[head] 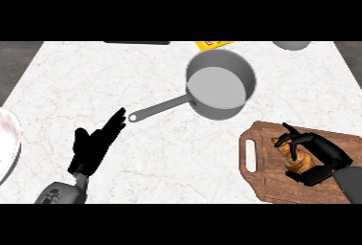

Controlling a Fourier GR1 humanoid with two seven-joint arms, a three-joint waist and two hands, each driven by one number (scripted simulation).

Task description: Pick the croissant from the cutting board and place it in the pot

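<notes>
Fingers point(300, 139) of right hand point(324, 160): curled round the croissant point(298, 161), thumb under it, lower right of frame. Croissant is over the cutting board point(263, 143); cannot tell whether it has lifted clear.

Risk 1: only part of the pastry looks enclosed, so it may twist or slip out on the lift.

Risk 2: the pot point(212, 111) stands up and left of the board, upper centre. A low carry could knock its near wall and shove it.

Its handle point(159, 108) points to lower left, off the likely path.

Left hand point(90, 143): open, straight, resting lower left.

Plate point(5, 139) at left edge, yellow packet point(213, 44) and grey vessel point(292, 44) at top edge: all well apart from the route across the worktop point(106, 76).
</notes>
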